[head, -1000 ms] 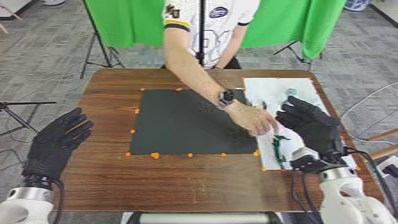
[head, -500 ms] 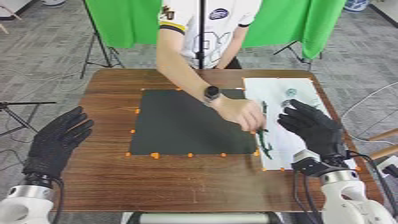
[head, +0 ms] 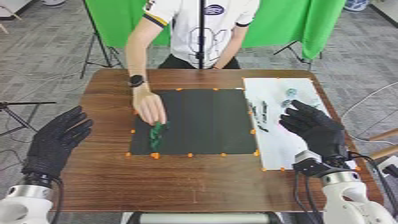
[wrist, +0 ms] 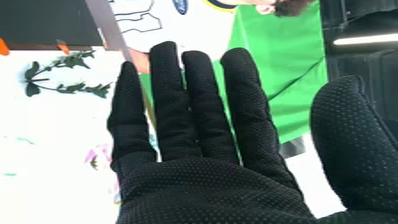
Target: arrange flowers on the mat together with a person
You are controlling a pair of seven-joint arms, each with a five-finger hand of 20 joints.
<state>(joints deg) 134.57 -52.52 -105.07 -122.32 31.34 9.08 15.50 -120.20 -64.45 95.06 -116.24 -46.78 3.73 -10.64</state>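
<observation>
My left hand (head: 62,140) is open over the table's left edge, holding nothing. Over the right part of the white sheet (head: 277,135), my right hand (head: 313,127) is open and empty; in the right wrist view the right hand (wrist: 209,185) has straight fingers and the thumb apart. A person's hand (head: 149,106) holds a green stem (head: 156,137) at the left side of the dark mat (head: 204,122). Other green sprigs (head: 260,112) lie on the white sheet. In the right wrist view, a leafy sprig (wrist: 67,75) and a pinkish flower (wrist: 96,156) lie on the white sheet.
Orange markers (head: 155,156) line the mat's edges on the brown wooden table (head: 178,185). The person's arm (head: 139,65) reaches over the far left side of the table. A green curtain (head: 289,25) hangs behind.
The person's hand has moved from the white sheet to the mat's left side with a green stem. Neither of my hands has clearly moved.
</observation>
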